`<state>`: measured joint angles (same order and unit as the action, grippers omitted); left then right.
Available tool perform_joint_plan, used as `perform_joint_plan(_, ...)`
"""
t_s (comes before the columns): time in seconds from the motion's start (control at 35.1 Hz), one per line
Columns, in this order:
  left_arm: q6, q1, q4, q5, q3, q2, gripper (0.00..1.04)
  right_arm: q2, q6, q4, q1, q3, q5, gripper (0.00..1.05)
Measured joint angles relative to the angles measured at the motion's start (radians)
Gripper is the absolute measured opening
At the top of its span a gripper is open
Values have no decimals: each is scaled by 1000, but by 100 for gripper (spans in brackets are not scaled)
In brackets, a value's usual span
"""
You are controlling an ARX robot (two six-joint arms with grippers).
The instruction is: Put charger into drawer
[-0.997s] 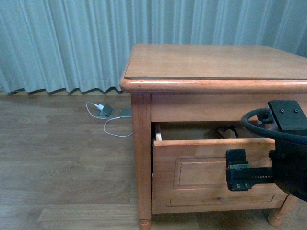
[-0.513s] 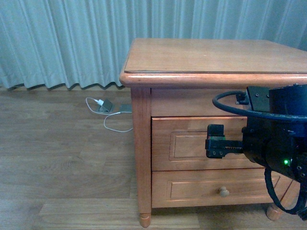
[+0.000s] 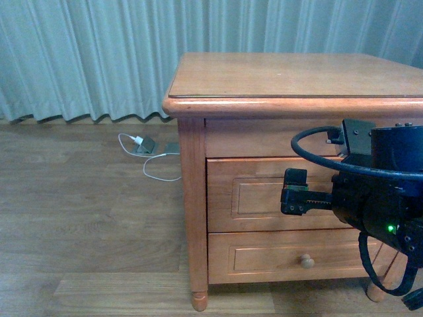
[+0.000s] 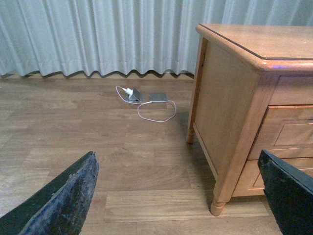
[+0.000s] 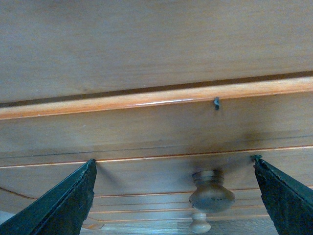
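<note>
The drawer, the upper one of the wooden nightstand, is pushed in flush with the front. The charger is hidden from every view. My right gripper hovers open just in front of the drawer's panel. In the right wrist view the nightstand fills the picture, and its round pale knob sits between the fingers, touching neither. My left gripper hangs open over the wooden floor to the left of the nightstand, with nothing between its fingers.
A similar lower drawer with its knob sits beneath. A white-cabled plug with a grey box lies on the floor by the curtain. The nightstand's front leg stands near my left gripper.
One second ago the drawer stood pulled out with the right gripper at its front; half a second ago it was shut. Since then the right gripper has barely shifted.
</note>
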<state>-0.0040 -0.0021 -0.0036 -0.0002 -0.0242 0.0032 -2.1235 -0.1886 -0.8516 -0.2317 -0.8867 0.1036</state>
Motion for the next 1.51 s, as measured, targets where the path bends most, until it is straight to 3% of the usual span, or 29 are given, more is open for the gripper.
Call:
perform_joint_plan(0.23,0,0,0,0,0,0,98,150,1,43,23,109,-63,96)
perform_joint_plan(0.37,0,0,0,0,0,0,98,356,-3,137,45,238,-163,96)
perform_joint_plan(0.6,0,0,0,0,0,0,98,864,-11,463,115,431,-259,96)
perform_joint_plan(0.88,0,0,0,0,0,0,98,1484,-19,879,182,576,-301,96)
perform_joint_plan(1.11,0,0,0,0,0,0,98,1572,-37,916,195,586,-301,96)
perform_joint_plan(1.17,0,0,0,0,0,0,98,1583,-6,834,194,620,-232,92)
perform_joint_plan(1.28,0,0,0,0,0,0,98,1648,119,550,229,739,-98,70)
perform_joint_plan(1.51,0,0,0,0,0,0,98,1738,177,556,231,806,-103,24)
